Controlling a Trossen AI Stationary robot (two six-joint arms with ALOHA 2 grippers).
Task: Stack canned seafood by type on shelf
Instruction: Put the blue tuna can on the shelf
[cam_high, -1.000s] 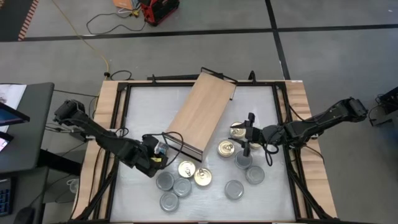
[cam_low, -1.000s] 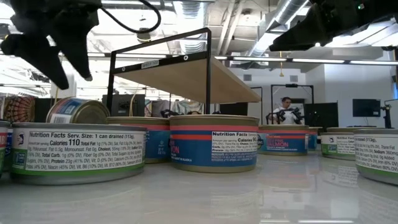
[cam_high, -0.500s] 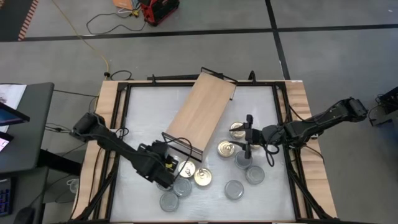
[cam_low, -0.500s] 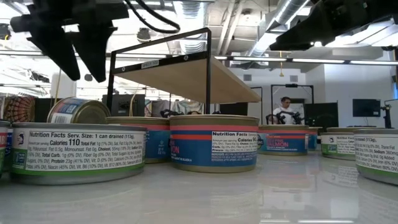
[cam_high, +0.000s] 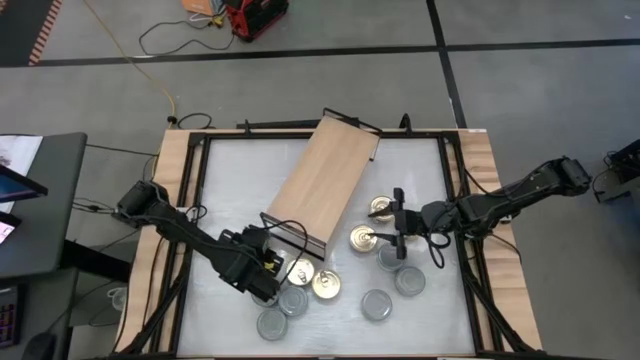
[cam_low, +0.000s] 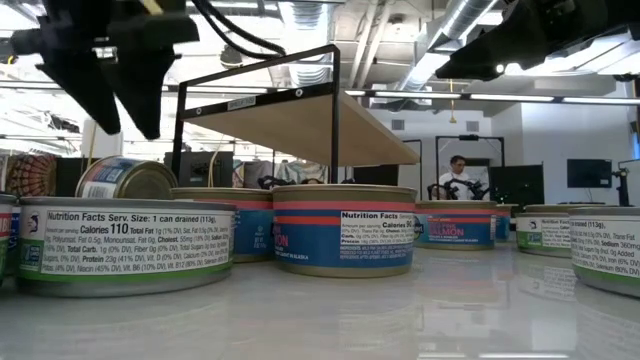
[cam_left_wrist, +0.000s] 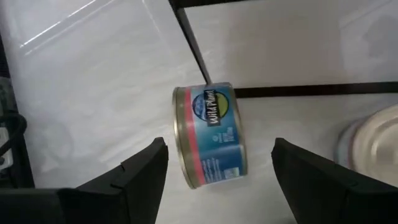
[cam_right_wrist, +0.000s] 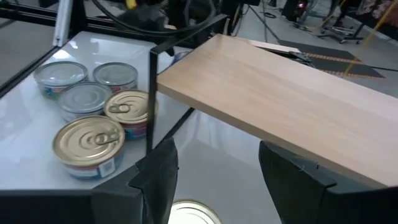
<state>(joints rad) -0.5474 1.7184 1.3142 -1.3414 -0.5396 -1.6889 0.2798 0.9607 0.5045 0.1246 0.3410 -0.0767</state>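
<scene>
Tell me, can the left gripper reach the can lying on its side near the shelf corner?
Probably yes. The left gripper is open directly over the tipped can, nothing lies between them, and the shelf leg only passes behind the can.

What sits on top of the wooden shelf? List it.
Nothing: the shelf board is bare. The cans lie on the table. The space beneath the board is mostly hidden from above.

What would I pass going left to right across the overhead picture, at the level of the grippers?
Left gripper → near end of the shelf → gold-lidded can → right gripper.
</scene>
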